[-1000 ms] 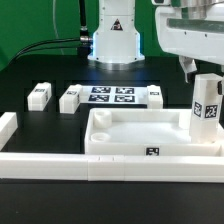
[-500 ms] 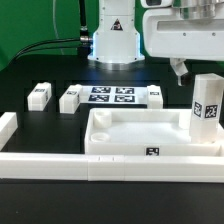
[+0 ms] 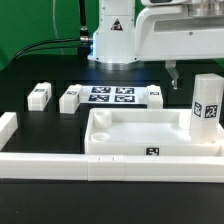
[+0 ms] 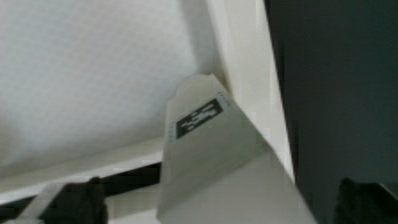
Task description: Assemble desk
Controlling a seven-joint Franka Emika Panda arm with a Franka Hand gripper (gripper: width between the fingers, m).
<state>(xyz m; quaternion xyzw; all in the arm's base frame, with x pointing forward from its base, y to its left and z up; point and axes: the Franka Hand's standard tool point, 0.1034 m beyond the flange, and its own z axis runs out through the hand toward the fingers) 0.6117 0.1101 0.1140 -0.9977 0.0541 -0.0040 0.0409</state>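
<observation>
Exterior view shows that the tool [image 3: 172, 73] has let go of the upright leg [image 3: 205, 108]; its jaws now stand apart and empty. By my reading, that leg is seated in a corner of the tabletop [image 3: 120, 143], at its end on the exterior view's right, and more legs remain to fit. The tabletop is a white rimmed tray on the black surface [image 3: 30, 75], just behind the border rail [image 3: 60, 165], while the loose legs [image 3: 69, 99] lie beside the marker board [image 3: 110, 96]
</observation>
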